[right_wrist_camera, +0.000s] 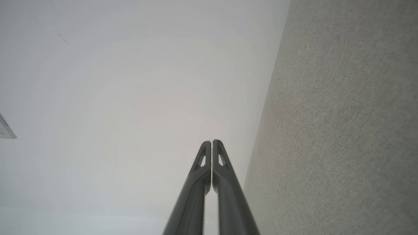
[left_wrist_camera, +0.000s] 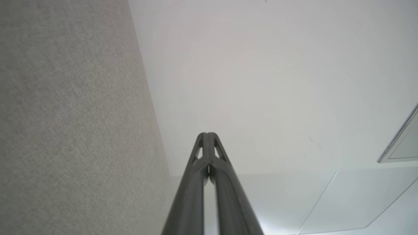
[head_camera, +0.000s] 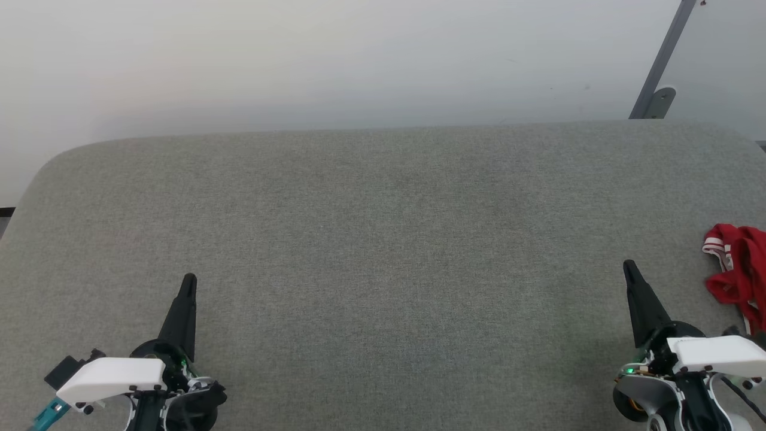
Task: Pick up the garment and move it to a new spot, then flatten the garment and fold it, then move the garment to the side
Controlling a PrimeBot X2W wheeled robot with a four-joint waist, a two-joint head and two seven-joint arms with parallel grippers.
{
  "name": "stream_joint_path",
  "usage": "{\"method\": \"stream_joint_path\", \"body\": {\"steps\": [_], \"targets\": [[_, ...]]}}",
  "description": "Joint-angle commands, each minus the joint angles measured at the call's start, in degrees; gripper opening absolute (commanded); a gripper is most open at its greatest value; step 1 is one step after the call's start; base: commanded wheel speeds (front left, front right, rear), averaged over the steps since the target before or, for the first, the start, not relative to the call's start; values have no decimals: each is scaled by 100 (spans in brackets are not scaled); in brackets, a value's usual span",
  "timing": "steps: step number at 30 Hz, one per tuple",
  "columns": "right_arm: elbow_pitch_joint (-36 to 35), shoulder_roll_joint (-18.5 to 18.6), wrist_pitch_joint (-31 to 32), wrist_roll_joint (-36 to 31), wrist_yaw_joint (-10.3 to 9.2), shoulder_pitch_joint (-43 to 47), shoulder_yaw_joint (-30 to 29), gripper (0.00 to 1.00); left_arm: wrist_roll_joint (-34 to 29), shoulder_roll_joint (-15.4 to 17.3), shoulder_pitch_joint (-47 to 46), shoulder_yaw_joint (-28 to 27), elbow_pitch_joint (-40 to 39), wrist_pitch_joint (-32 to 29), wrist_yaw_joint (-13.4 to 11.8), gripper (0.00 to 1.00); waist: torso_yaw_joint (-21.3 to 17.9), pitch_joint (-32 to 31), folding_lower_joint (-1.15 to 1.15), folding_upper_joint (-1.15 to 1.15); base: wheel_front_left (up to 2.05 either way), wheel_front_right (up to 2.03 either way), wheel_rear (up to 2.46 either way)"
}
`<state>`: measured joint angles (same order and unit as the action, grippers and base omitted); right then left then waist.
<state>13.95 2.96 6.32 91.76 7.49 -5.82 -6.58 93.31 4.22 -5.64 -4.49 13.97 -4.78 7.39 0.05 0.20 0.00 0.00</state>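
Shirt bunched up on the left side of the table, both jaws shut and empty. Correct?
Wrong side: the head view shows the shirt bunched up on the right side of the table, beside the right gripper. Both jaws shut and empty is correct.

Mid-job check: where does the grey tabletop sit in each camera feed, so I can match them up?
Head view: the grey tabletop spans the lower two-thirds.
Left wrist view: it takes up the left side, top to bottom.
Right wrist view: it takes up the right side, top to bottom.
Shared landmark: the white area bordering the tabletop's far edge in all three.
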Motion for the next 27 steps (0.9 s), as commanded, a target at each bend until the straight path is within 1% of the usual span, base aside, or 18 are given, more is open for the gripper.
{"method": "stream_joint_path", "body": {"steps": [1, 27], "targets": [[24, -19, 38, 85, 0, -68, 7, 0, 94, 7, -83, -27, 7, -36, 18, 0, -5, -2, 0, 0, 0, 0, 0], [22, -18, 30, 74, 0, -66, 7, 0, 16, -32, -88, -77, 8, -83, 18, 0, -5, -2, 0, 0, 0, 0, 0]]}}
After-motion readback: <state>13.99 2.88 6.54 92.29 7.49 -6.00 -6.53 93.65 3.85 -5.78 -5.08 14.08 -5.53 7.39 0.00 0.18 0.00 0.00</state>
